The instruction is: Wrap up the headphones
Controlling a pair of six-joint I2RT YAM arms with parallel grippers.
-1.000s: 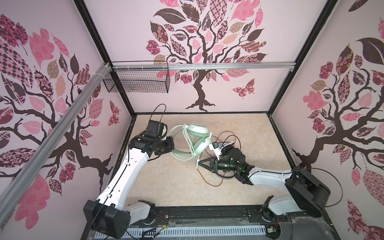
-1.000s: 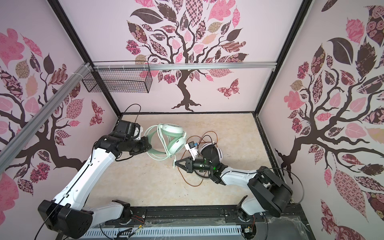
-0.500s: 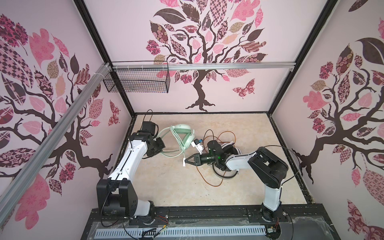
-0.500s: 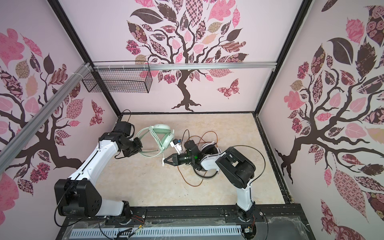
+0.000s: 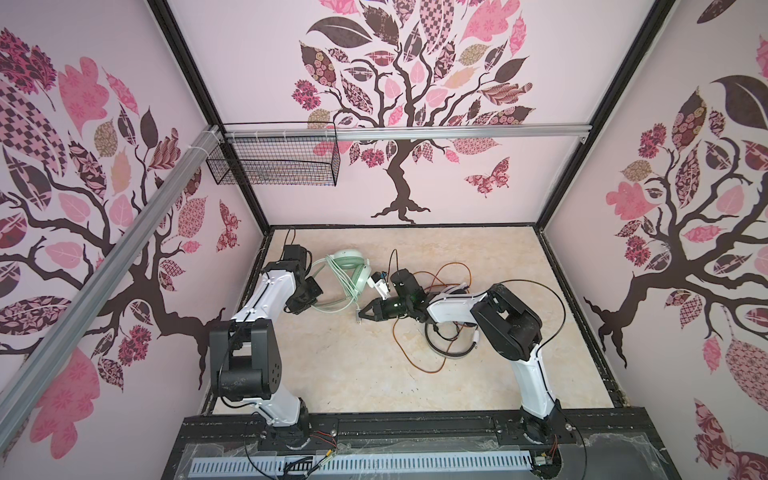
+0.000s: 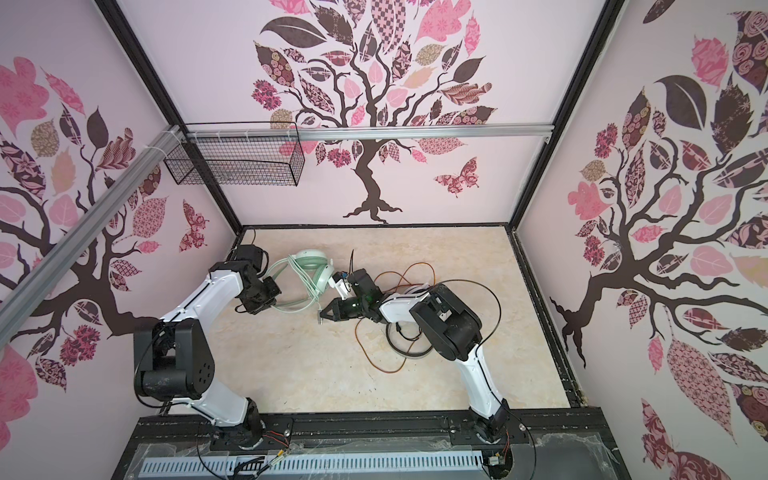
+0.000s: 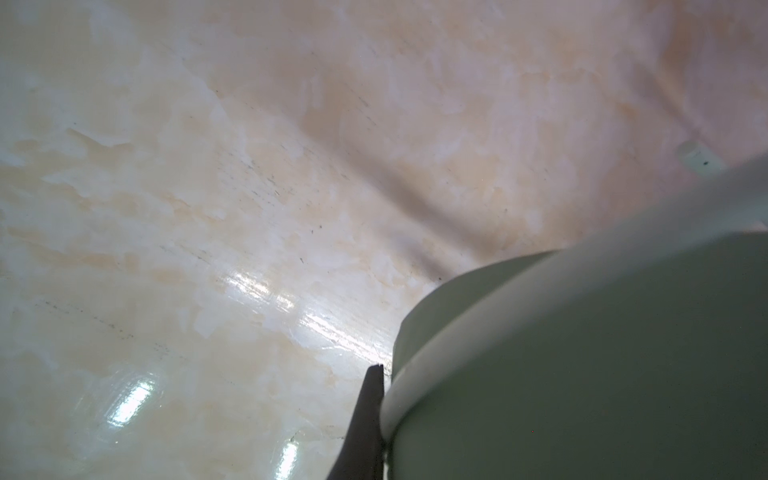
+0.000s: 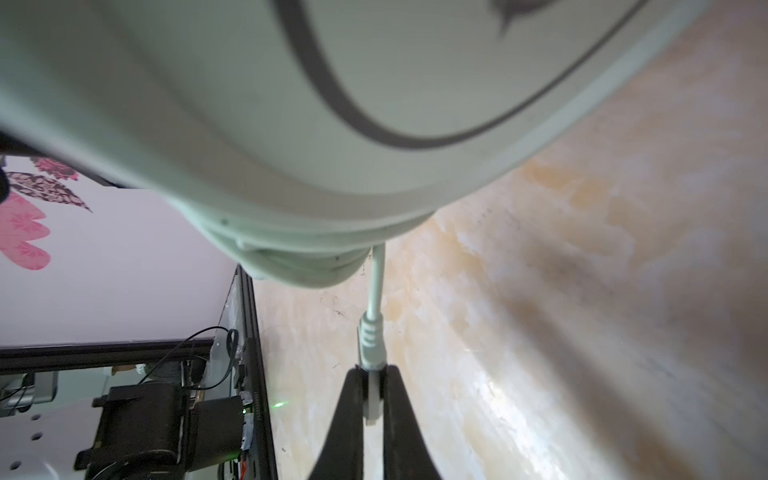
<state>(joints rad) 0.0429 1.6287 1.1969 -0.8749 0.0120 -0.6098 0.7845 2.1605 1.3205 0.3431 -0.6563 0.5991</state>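
The mint-green and white headphones (image 5: 351, 266) (image 6: 311, 259) hang a little above the back left of the floor, with their pale green cable (image 5: 332, 306) looped round them. My left gripper (image 5: 308, 298) is shut on them; in the left wrist view one of its fingers (image 7: 368, 415) is at the edge of the green headband. My right gripper (image 5: 360, 318) (image 8: 372, 370) is shut on the pale green cable's plug (image 8: 372, 340), just below the ear cup (image 8: 291, 124). The white and black headphones (image 5: 453, 291) lie partly under the right arm, their orange-red cable (image 5: 432, 371) loose on the floor.
A black wire basket (image 5: 274, 160) hangs from the metal rail (image 5: 457, 132) on the back wall. Patterned walls enclose the marble floor (image 5: 353, 374) on three sides. A black rail (image 5: 415, 428) with both arm bases runs along the front edge.
The green headphones and my left gripper have moved left, toward the side wall. My right gripper has followed leftward holding the plug, and both arms have folded up closer to their bases.
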